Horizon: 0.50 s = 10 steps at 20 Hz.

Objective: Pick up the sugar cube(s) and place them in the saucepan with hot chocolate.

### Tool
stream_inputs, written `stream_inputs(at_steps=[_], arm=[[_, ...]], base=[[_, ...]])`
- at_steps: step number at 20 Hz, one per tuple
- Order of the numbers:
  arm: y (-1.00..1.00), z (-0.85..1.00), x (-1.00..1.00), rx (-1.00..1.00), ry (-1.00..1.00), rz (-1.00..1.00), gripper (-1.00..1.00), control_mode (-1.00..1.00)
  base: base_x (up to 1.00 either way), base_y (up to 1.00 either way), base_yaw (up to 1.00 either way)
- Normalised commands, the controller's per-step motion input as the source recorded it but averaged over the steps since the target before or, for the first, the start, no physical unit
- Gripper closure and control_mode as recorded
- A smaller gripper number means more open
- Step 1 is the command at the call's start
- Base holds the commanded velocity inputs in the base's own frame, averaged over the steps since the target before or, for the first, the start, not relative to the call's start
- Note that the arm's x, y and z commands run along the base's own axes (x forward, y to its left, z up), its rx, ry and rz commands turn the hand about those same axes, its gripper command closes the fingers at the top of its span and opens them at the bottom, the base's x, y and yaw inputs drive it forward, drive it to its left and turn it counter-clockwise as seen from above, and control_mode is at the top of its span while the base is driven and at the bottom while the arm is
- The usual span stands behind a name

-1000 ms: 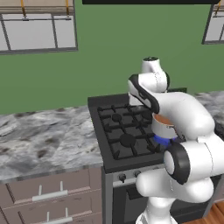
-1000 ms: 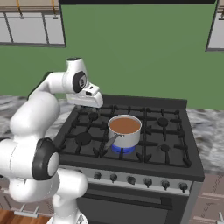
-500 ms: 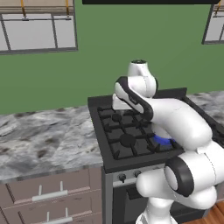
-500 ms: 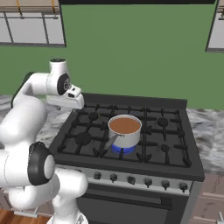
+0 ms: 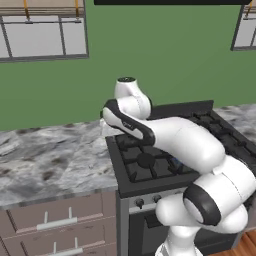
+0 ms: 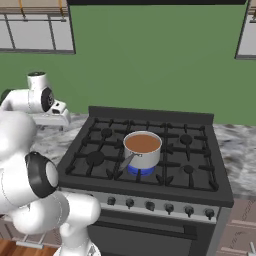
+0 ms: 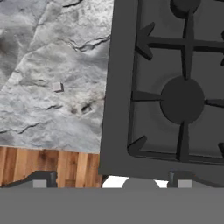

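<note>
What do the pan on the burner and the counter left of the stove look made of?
The saucepan looks like polished steel: bright, reflective wall and handle, smooth reddish-brown liquid inside. The counter looks like grey marble or granite, judging by its mottled surface with dark veins, though it could be a printed finish. The sugar cube on it is a matte pale speck.

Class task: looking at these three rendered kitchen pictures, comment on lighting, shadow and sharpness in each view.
Left base view: flat, even light, soft edges, marble counter slightly blurred. Right base view: blue flame glow under the saucepan, faint sheen on its steel wall. Hand view: stove casts almost no shadow; the sugar cube is a small pale speck on mottled stone.
</note>
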Motion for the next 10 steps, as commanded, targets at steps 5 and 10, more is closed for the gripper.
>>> stream_inputs(at_steps=[5,10], arm=[[0.68,-0.39,0.21,-0.11,0.1,0.11,-1.0,-1.0],[0.57,-0.54,0.25,-0.11,0.14,0.03,-1.0,-1.0]], base=[[0.0,0.0,0.0],[0.0,0.0,0.0]])
